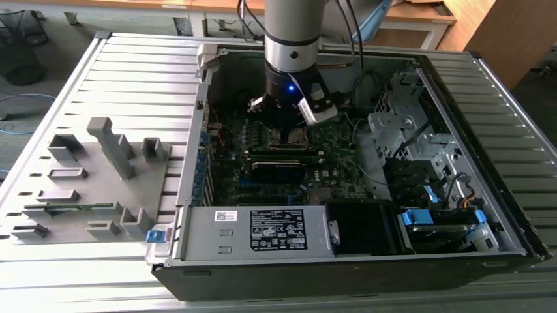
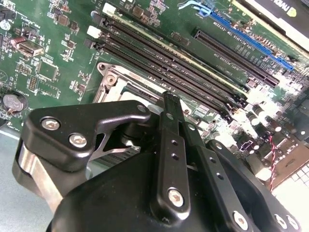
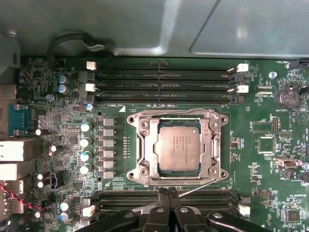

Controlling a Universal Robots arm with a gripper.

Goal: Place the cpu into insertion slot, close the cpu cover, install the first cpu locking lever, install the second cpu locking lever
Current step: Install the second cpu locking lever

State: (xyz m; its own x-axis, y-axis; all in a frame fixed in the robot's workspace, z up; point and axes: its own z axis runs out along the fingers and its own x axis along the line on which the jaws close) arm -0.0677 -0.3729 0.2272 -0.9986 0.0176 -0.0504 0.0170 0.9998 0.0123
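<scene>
1. I see the cpu point(image 3: 179, 146) lying flat in the insertion slot point(image 3: 145, 166), with the cpu cover point(image 3: 177, 115) folded down around it as a frame.
2. A thin locking lever point(image 3: 200, 184) runs along the slot's edge nearest the claw; I cannot tell whether it is latched.
3. I judge the lever work is in hand: I would press low on the lever, sweep it sideways under its hook, and keep off the memory slots point(image 3: 164, 82).
4. My claw point(image 3: 168, 193) hangs just beside the slot, fingers point(image 2: 173, 125) pressed together and holding nothing, inside the computer case point(image 1: 487, 98) on the bench point(image 1: 130, 72).
</scene>
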